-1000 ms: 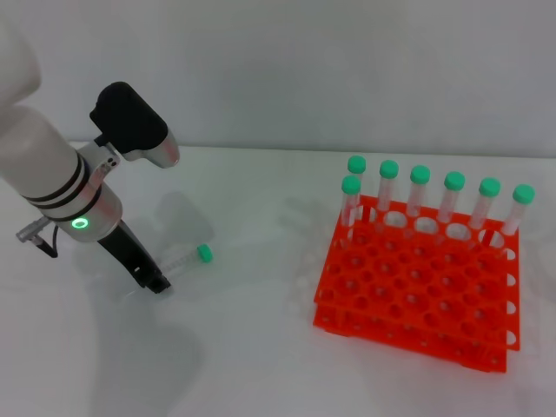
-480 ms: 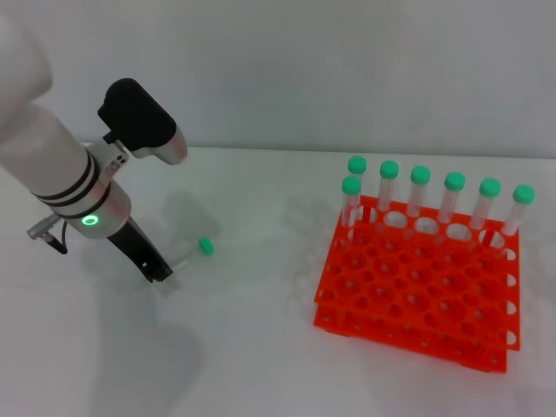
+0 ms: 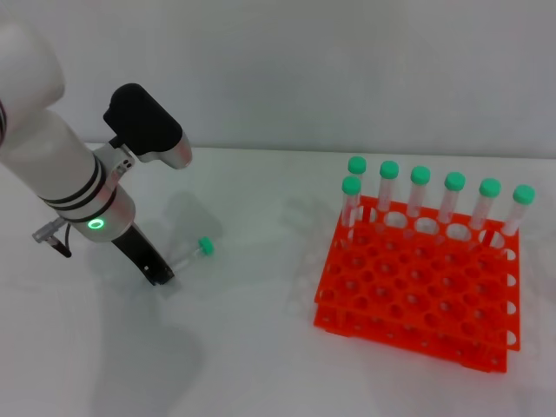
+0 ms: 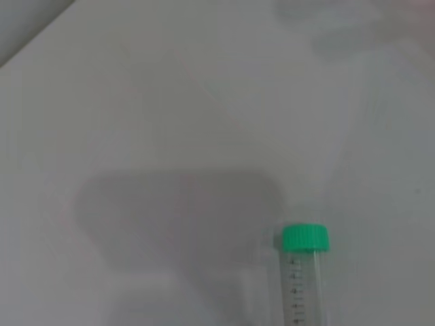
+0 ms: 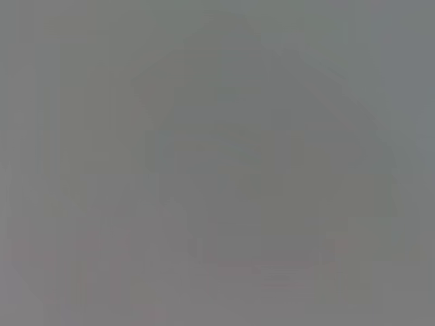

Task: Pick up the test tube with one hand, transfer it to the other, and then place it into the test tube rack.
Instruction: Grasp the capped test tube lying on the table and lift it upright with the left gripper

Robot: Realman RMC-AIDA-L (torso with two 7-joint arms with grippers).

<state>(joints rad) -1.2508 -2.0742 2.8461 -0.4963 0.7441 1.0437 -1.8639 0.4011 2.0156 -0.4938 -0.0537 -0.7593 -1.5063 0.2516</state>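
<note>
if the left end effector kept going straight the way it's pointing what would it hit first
Probably the white table. The left end effector points down and slightly right, its tip already at the clear end of the test tube, which looks raised at its capped end. Depth is unclear, so its fingers may already hold the tube.

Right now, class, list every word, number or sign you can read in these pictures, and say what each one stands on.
No readable text anywhere.
Test tube by the left claw: printed scale marks and tiny figures down its side, too small to read.
Test tube rack: no visible lettering.
Left arm: a glowing green ring, a light, not a word.
</note>
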